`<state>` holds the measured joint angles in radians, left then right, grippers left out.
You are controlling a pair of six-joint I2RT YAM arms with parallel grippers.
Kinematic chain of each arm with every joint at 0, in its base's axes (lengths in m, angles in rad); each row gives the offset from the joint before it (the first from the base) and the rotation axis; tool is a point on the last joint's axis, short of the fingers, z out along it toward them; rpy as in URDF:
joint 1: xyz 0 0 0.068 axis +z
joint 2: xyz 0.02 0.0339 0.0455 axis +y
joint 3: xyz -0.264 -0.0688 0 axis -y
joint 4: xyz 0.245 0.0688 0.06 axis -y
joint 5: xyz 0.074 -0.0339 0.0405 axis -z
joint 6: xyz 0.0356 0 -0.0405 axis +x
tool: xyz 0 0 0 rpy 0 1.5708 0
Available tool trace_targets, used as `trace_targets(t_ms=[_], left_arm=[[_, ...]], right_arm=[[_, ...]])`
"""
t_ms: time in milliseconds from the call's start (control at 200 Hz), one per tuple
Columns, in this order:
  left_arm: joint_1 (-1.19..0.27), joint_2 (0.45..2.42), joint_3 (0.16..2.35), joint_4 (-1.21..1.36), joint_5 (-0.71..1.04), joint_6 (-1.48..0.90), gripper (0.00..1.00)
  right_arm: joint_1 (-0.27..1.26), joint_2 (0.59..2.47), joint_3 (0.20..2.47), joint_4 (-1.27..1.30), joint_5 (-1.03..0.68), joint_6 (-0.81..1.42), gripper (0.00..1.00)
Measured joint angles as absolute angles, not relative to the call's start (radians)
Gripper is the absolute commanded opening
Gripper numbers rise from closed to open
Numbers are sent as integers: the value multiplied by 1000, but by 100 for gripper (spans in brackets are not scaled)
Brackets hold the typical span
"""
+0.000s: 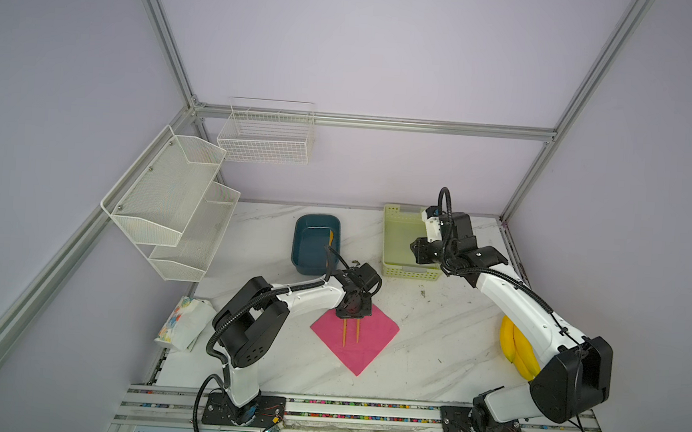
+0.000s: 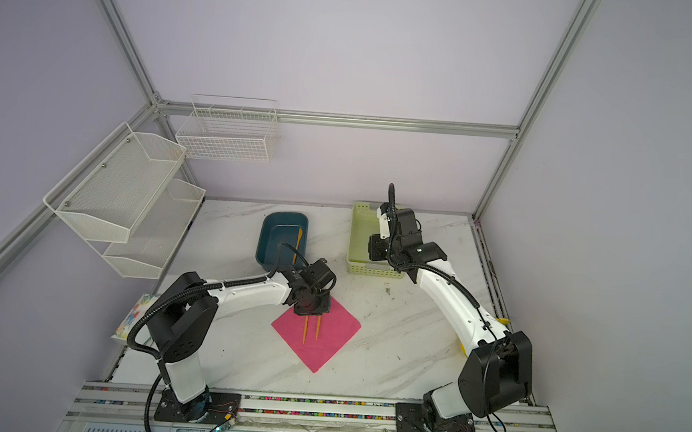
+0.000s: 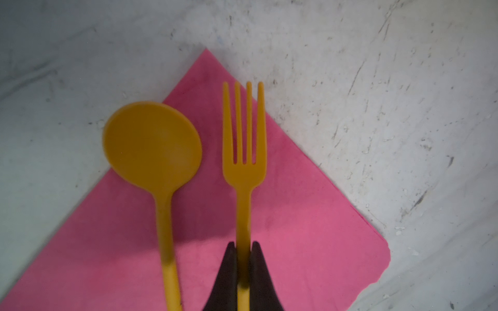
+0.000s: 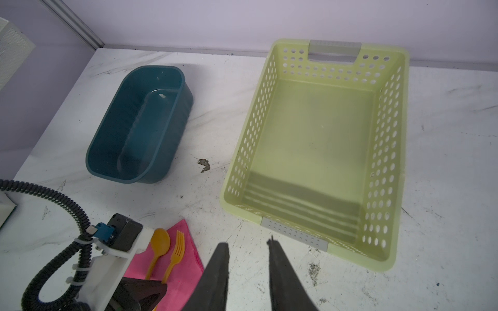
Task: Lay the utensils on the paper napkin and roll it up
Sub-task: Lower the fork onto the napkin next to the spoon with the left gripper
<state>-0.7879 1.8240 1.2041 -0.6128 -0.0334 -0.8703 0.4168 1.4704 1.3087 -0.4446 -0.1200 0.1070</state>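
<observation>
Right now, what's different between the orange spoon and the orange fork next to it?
The spoon ends in a round, solid bowl; the fork ends in four thin tines. The fork's handle is pinched by the shut left gripper, while nothing grips the spoon. Both are slim orange plastic, side by side and parallel over the pink napkin, heads pointing the same way.

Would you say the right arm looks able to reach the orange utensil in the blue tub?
Probably yes: the right pincer is open and the tub holding the utensil is uncovered, though the left arm, gripping the fork, crowds its near corner.
</observation>
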Motion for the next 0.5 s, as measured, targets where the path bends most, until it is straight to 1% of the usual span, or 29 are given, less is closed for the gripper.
trace_targets(t_ms=[500], left_arm=[[-788, 1845, 1205, -619, -33, -848, 7]], right_arm=[[417, 1464, 1308, -445, -119, 107, 30]])
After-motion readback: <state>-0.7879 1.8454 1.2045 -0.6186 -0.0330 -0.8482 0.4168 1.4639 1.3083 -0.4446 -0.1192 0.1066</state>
